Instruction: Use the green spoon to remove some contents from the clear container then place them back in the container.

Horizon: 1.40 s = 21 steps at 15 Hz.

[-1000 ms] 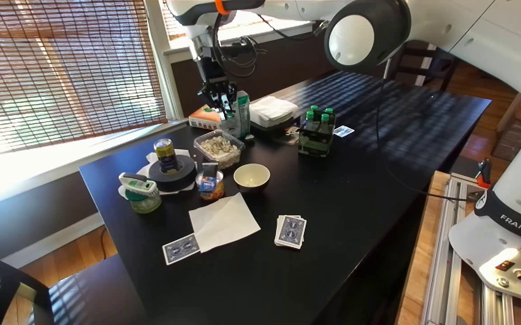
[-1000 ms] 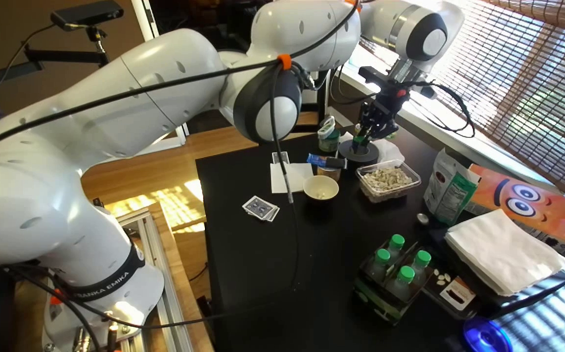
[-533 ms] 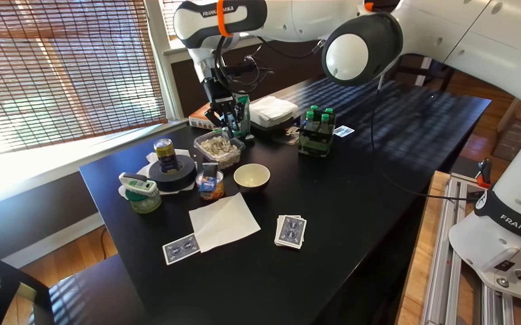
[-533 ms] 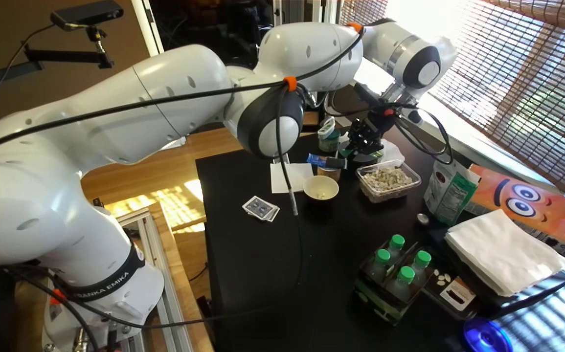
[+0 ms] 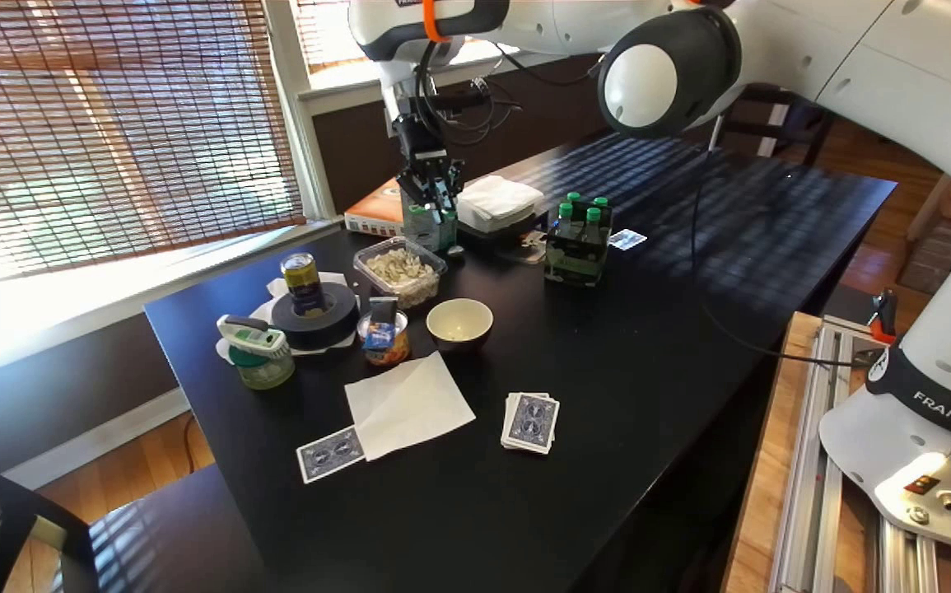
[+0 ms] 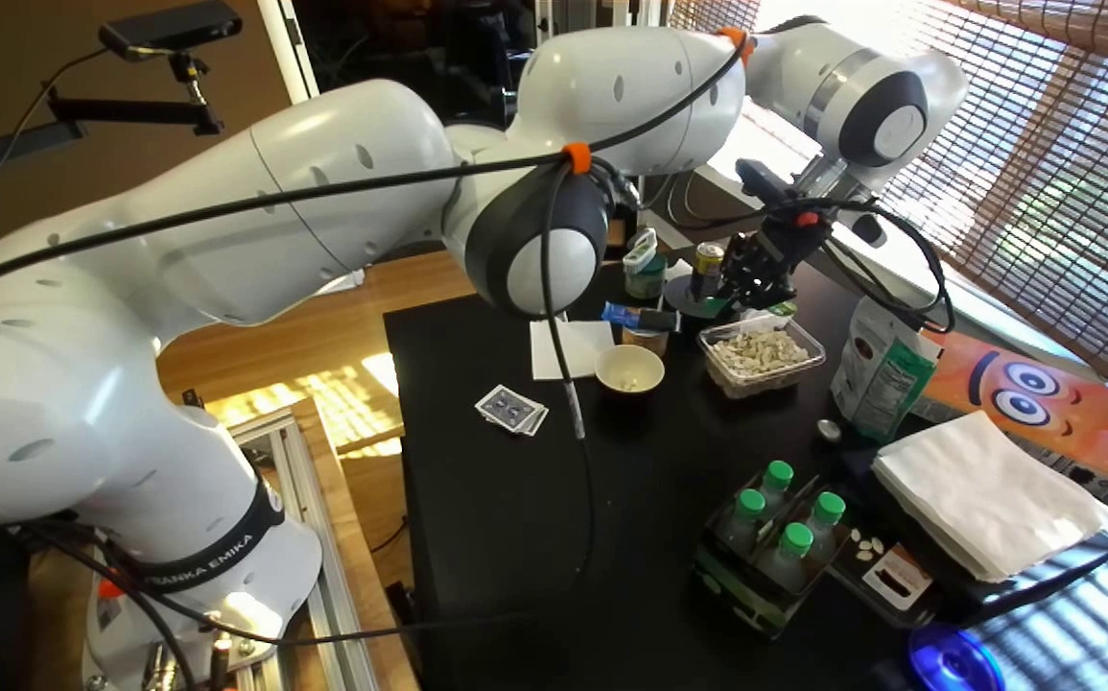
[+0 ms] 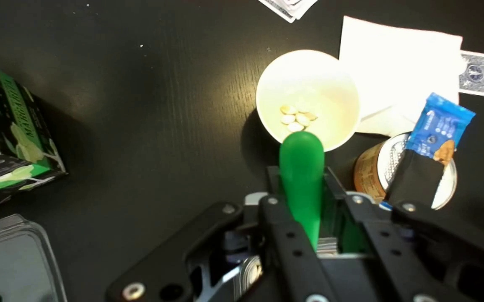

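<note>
The smooth, round-ended green spoon [image 7: 303, 180] is held above the flat black desk [image 7: 174, 126] by the end effector [image 7: 303, 174]. Compared with half a second ago, the end effector has shifted sideways in both exterior views, uncovering the yellow-and-dark metal can [image 6: 706, 274] that it hid in an exterior view. The end effector's two black fingers [image 7: 335, 184] are clamped on the spoon from either side, apart by only the spoon's width; its rounded end sticks out past their tips. The clear rectangular plastic container [image 6: 760, 385] sits on the desk near the can, with pale, seed-like pieces [image 6: 758, 351] heaped in it. Near it, the round cream bowl [image 7: 336, 92] has a few similar pieces at its bottom; in the wrist view the spoon covers part of its edge. Farther out, clear green-capped bottles [image 6: 786, 561] stand in a dark carrier [image 6: 736, 597].
</note>
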Each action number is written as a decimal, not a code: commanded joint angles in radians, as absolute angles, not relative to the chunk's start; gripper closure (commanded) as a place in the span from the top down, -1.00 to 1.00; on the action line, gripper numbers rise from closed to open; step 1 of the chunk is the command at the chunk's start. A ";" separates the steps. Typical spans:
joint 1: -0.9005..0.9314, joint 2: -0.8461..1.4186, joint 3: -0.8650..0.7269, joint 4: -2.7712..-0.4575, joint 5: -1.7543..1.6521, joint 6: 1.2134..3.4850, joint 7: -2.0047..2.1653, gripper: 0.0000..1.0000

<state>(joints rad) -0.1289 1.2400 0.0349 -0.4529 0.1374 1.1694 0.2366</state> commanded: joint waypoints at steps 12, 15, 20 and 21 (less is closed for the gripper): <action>-0.070 1.215 0.005 -0.445 -0.015 1.123 -0.199 -0.88; -0.079 1.191 -0.001 -0.452 -0.042 1.167 -0.284 -0.88; -0.081 1.187 0.002 -0.466 -0.027 1.170 -0.261 -0.51; -0.072 1.192 -0.017 -0.464 -0.047 1.180 -0.241 -0.88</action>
<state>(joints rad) -0.0815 1.1967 0.0005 -0.4510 -0.0260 1.1645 -0.2635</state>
